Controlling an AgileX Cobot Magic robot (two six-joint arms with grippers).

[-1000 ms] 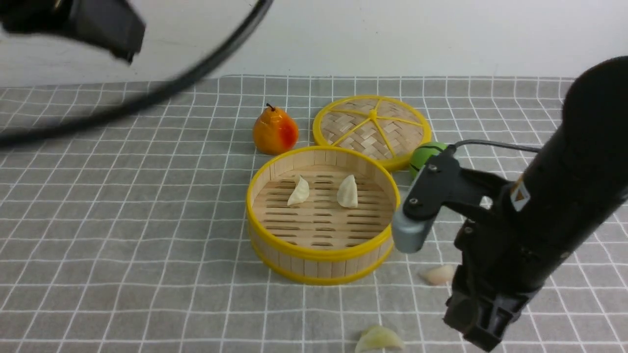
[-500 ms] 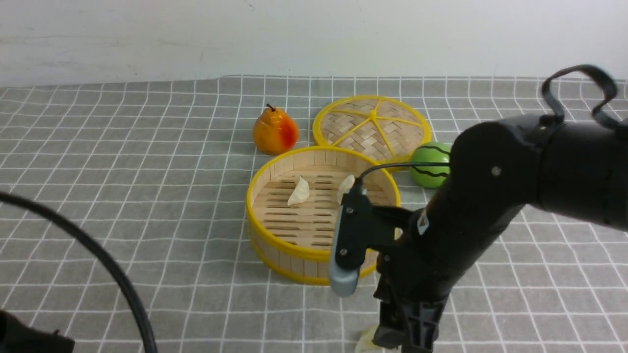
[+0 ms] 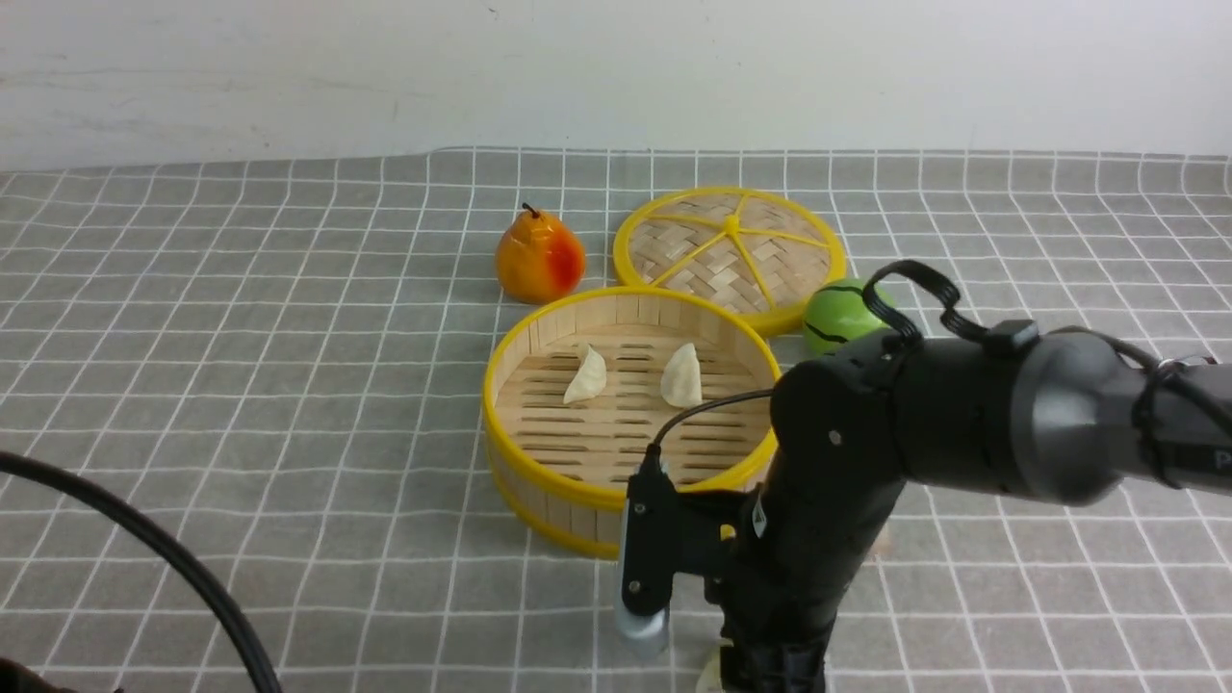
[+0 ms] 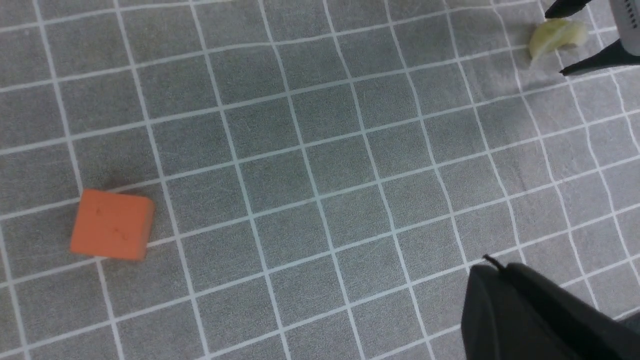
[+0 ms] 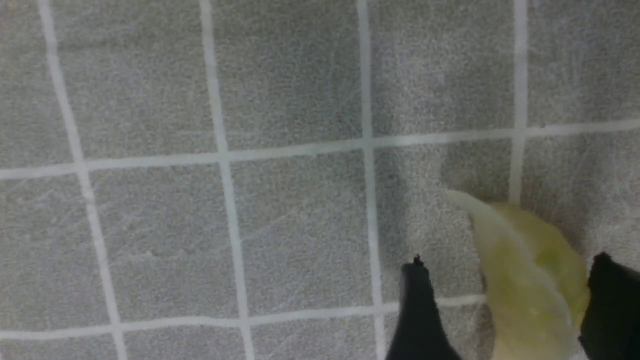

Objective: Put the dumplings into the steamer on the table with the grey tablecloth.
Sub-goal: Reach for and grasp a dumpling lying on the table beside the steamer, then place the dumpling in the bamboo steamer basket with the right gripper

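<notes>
The round bamboo steamer (image 3: 520, 361) stands mid-table on the grey tablecloth (image 3: 289, 404). Two whitish dumplings (image 3: 586, 375) (image 3: 682, 375) lie on its slatted floor. The greenish dumpling (image 5: 525, 280) lies on the cloth near the front edge and also shows in the left wrist view (image 4: 555, 37). My right gripper (image 5: 509, 262) is open and low, one finger on each side of that dumpling; in the front view (image 3: 760, 679) the arm hides most of it. The pinkish dumpling is hidden behind the right arm. My left gripper (image 4: 487, 267) is shut and empty above bare cloth.
An orange-red pear (image 3: 539, 258) stands behind the steamer on the left. The flat woven lid (image 3: 730, 252) and a green striped ball (image 3: 839, 310) lie behind on the right. An orange block (image 4: 112, 231) lies on the cloth in the left wrist view. A black cable (image 3: 164, 563) crosses the front left.
My right arm has swung left and down from beside the steamer to the greenish dumpling at the front edge. The left arm has dropped out of the front view, leaving only its cable.
</notes>
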